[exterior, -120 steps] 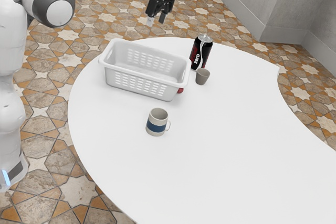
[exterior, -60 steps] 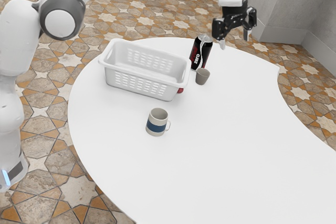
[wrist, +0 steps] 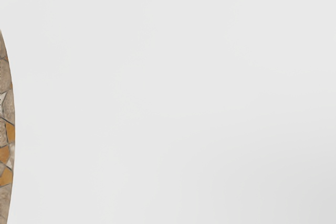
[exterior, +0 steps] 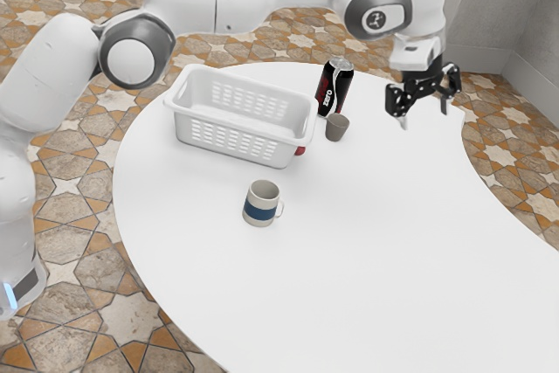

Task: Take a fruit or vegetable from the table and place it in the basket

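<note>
White table (exterior: pixel 376 242): basket (exterior: pixel 240 127), black can (exterior: pixel 334 89), brown cup (exterior: pixel 336 129), blue-banded mug (exterior: pixel 261 207), red thing (exterior: pixel 300 150) partly hidden by basket.

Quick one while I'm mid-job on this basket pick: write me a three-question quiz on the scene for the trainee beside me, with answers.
1. Multiple choice: which of these stands closest to the small brown cup?
A) the banded mug
B) the black can
C) the end effector

2. True or false: the fingers of the end effector are apart, with nothing gripped between them.

3. Fill in the blank: the red thing on the table is partly hidden by the white ______.

Key: 1. B; 2. true; 3. basket
</note>
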`<action>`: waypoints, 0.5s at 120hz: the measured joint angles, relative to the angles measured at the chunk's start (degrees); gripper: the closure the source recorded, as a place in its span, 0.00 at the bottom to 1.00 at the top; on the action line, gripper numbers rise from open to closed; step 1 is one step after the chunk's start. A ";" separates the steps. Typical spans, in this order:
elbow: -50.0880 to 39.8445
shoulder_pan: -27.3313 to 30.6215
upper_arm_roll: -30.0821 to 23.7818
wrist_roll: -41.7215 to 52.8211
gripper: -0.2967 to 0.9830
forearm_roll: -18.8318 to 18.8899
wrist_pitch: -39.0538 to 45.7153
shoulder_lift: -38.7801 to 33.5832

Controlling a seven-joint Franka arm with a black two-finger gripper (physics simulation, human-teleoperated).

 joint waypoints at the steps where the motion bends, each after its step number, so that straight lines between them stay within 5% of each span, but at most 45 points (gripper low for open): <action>1: -0.01 -0.05 0.04 0.04 0.23 0.22 0.04 0.01; 60: -0.39 1.73 3.98 1.57 0.23 4.64 -2.41 0.22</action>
